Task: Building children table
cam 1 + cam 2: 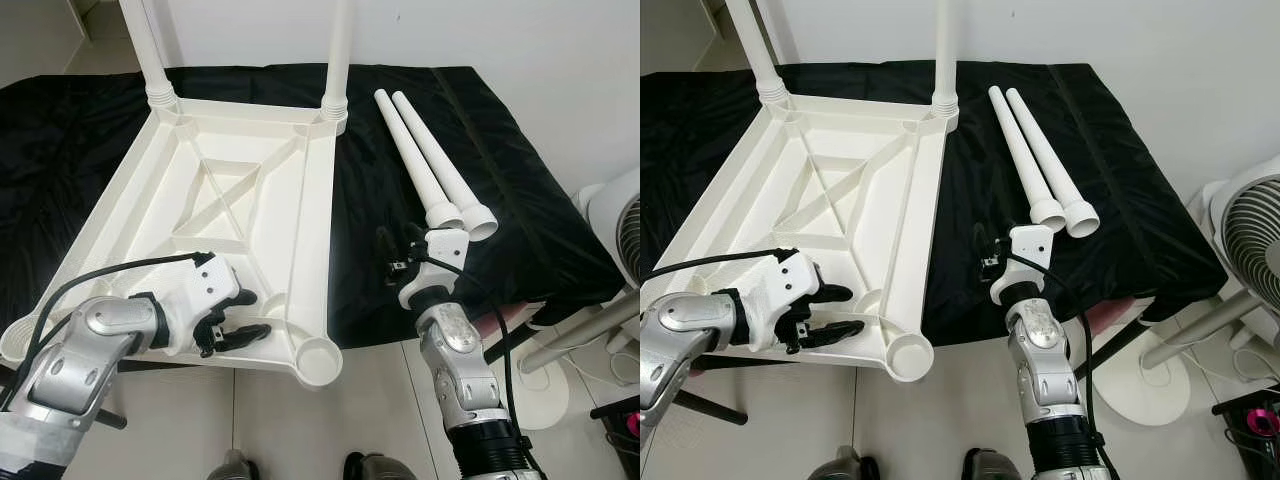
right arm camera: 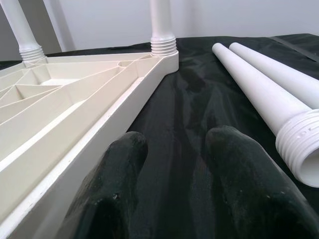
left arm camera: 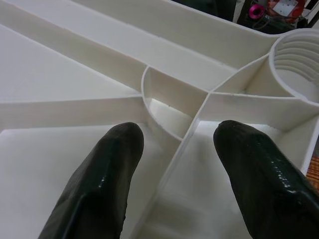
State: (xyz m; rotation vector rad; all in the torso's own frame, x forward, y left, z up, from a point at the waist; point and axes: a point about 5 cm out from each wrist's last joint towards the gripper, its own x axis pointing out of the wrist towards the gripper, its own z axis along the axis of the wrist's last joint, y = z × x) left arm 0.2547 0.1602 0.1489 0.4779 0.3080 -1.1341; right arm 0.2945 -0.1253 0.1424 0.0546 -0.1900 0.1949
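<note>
The white tabletop (image 1: 230,200) lies upside down on the black counter (image 1: 520,220), with two legs (image 1: 338,55) standing in its far corners. Two loose legs (image 1: 425,160) lie at its right. The left pincer (image 1: 238,318) is open over the ribs to the left of the near right corner socket (image 1: 320,358), holding nothing. The right pincer (image 1: 398,250) is open, empty, near the loose legs.

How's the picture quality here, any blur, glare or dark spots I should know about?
Left eye view: sharp and evenly lit, with the white tabletop bright against the black cloth, which loses some detail. Left wrist view: the left claw is soft and close, with small glints on its fingers. Right wrist view: the right claw is blurred, while the loose legs are sharper.
</note>
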